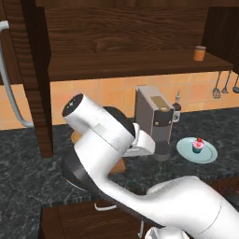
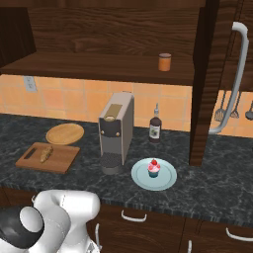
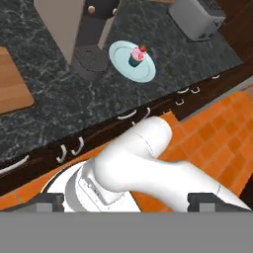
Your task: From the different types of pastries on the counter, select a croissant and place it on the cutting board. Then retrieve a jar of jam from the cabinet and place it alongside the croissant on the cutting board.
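Wooden cutting board (image 2: 48, 157) is lying on the dark stone bench (image 2: 212, 178) at the left of the right base view, and the croissant (image 2: 46, 153) is resting on its middle, so the first half of the task is judged complete. Room is remaining on the board beside the pastry, presumably for the jar. The orange jar of jam (image 2: 164, 62) is standing upright on the open cabinet shelf (image 2: 99, 66), well above the bench and apart from everything else; it is reading as the next target. A round wooden plate (image 2: 64, 133) is sitting just behind the board. The grey coffee machine (image 2: 116, 131) is standing between the board and the pale blue plate (image 2: 165, 183), which is carrying a cupcake (image 2: 153, 168) that the task is not asking for. A dark bottle (image 2: 155, 127) is waiting near the tiled wall.

The claw (image 3: 126, 201) is released, its two dark fingertips (image 3: 39, 203) spread wide with nothing between them, and the hand view is looking down over the bench edge and drawer fronts. The arm is folded back low in front of the bench, far from the shelf, likely so that it can swing upward without striking the coffee machine.
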### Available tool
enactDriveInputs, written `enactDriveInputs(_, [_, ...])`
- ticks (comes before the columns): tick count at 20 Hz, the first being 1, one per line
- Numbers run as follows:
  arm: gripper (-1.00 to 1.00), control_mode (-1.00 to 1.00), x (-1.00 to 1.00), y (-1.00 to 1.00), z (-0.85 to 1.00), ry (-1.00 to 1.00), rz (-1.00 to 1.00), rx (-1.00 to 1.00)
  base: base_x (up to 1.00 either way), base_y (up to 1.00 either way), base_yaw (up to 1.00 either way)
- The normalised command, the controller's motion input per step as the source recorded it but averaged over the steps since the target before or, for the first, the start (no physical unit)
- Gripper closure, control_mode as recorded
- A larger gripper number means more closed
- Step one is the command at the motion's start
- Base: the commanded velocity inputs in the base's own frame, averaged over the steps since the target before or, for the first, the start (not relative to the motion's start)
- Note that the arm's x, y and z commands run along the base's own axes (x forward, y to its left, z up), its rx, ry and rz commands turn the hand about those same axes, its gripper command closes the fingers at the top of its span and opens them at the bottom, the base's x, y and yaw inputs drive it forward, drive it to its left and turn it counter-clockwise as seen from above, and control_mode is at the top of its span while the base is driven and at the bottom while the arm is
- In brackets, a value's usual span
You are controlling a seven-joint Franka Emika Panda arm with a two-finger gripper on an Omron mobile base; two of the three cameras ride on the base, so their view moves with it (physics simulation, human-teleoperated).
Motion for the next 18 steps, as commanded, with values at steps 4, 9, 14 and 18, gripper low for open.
enactDriveInputs(4, [-1.00, -1.00, -0.29, -0.77, 0.62, -0.31, 0.00, 0.01, 0.00, 0.00, 0.00])
enactDriveInputs(9, [-1.00, -1.00, -0.17, -0.68, 0.74, -0.28, 0.00, -0.01, 0.00, 0.00, 0.00])
enactDriveInputs(14, [-1.00, -1.00, -0.33, -0.05, 1.00, -0.51, 0.05, -0.31, 0.00, 0.00, 0.00])
enactDriveInputs(18, [-1.00, -1.00, 0.24, -0.18, 1.00, -0.11, 0.02, -0.04, 0.00, 0.00, 0.00])
